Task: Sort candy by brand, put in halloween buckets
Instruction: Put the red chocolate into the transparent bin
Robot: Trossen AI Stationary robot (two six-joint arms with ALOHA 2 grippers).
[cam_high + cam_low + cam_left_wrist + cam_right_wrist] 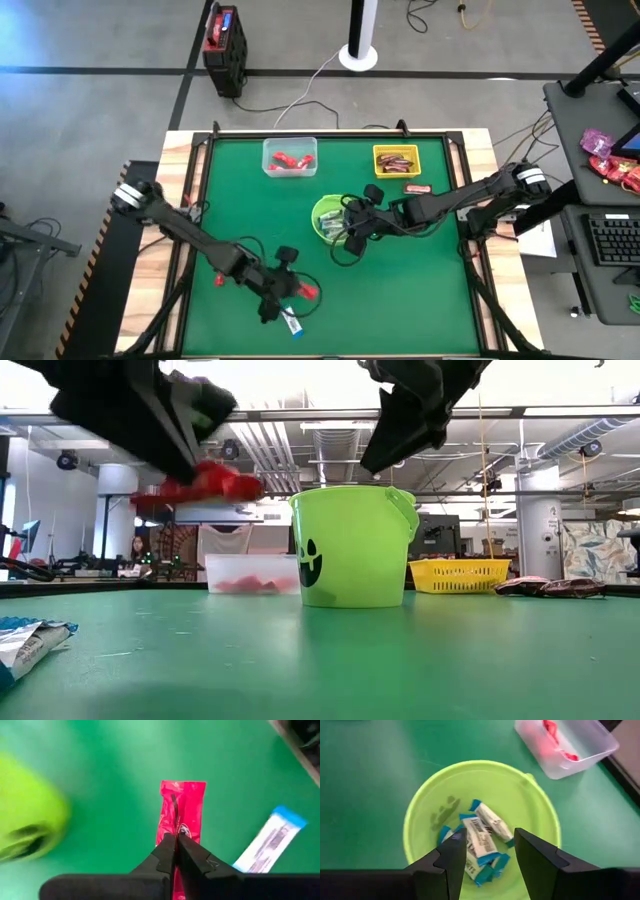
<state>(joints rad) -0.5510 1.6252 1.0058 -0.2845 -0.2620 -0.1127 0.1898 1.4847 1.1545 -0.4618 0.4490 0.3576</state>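
My left gripper [290, 290] is near the table's near edge, shut on a red-wrapped candy [182, 812], which the low view shows lifted off the table [215, 485]. A blue-and-white candy [292, 322] lies flat on the table just nearer than it. My right gripper [490, 845] hangs open over the lime-green bucket [328, 218], touching nothing. Several blue-and-white candies [480, 837] lie in the bucket. The clear box [290, 157] holds red candies. The yellow basket [396, 160] holds dark brown ones. My left gripper pinches the red candy between its two fingertips [167, 852], on the wrapper's flat faces toward its near end [176, 831]. The bar runs along the fingers and sticks out beyond them. It is lifted clear of the table, roughly level.
A dark brown candy [418, 188] lies on the green mat beside the yellow basket; the low view shows brown wrappers [555, 588] there. A small red piece [218, 281] lies by the left arm. Open mat stretches to the left and at the near right.
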